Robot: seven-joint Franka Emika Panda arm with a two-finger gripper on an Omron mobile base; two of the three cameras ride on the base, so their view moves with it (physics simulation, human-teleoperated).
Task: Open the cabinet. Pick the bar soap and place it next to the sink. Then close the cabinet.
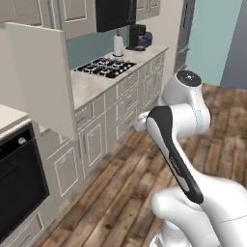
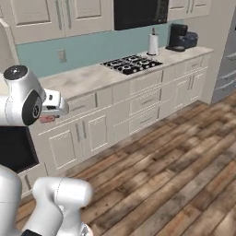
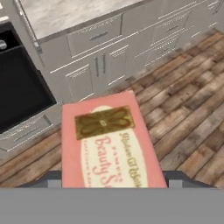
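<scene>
Pincer (image 3: 109,177) clamped on the pink bar soap (image 3: 107,144), which juts out past its fingertips over the wood floor (image 3: 183,113); arm (image 1: 176,149) folded at the elbow, bench (image 3: 70,15) ahead, open cabinet (image 1: 41,82) door nearby.

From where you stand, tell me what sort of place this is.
A home kitchen, rendered. A gas cooktop is set into a pale stone counter above cream drawers, a coffee machine and a paper towel roll stand at the counter's far end, and a black oven is built in below.
</scene>
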